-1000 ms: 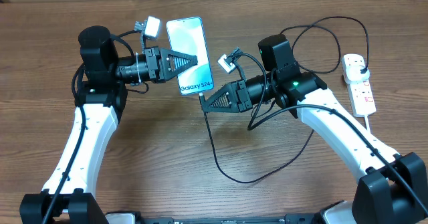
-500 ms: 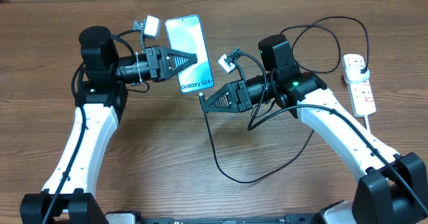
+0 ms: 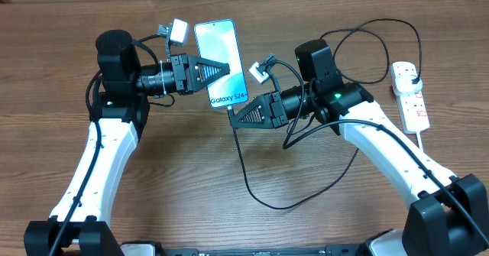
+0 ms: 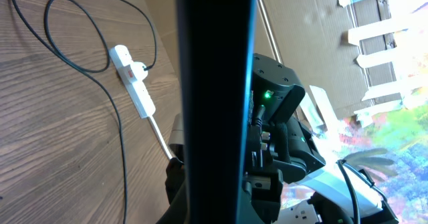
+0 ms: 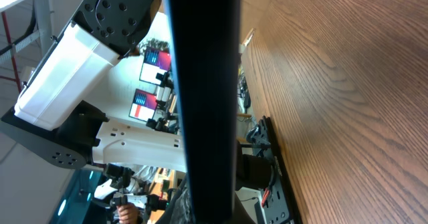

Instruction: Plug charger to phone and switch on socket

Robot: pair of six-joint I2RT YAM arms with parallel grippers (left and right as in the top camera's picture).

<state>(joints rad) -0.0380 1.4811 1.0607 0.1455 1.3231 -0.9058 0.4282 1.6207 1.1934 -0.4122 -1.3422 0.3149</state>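
The phone (image 3: 220, 53) is held up off the table, its blue screen with dark text facing the overhead camera, and my left gripper (image 3: 219, 67) is shut on it from the left. My right gripper (image 3: 232, 119) is shut on the charger's connector end just below the middle of the phone's bottom edge. The black charger cable (image 3: 248, 183) drops from there, loops across the table and runs to a plug in the white socket (image 3: 413, 103) at the far right. Edge-on, the phone (image 4: 214, 83) fills the left wrist view as a dark band, and the phone (image 5: 200, 83) looks the same in the right wrist view.
The socket's thick white cord (image 3: 432, 155) trails toward the front right. From the left wrist, the socket (image 4: 134, 83) and black cable (image 4: 120, 137) lie on the wood behind the phone. The right arm (image 4: 277, 110) is close behind it.
My left gripper has carried the phone a little to the right, toward the right gripper. The right arm and the cable have stayed where they were.
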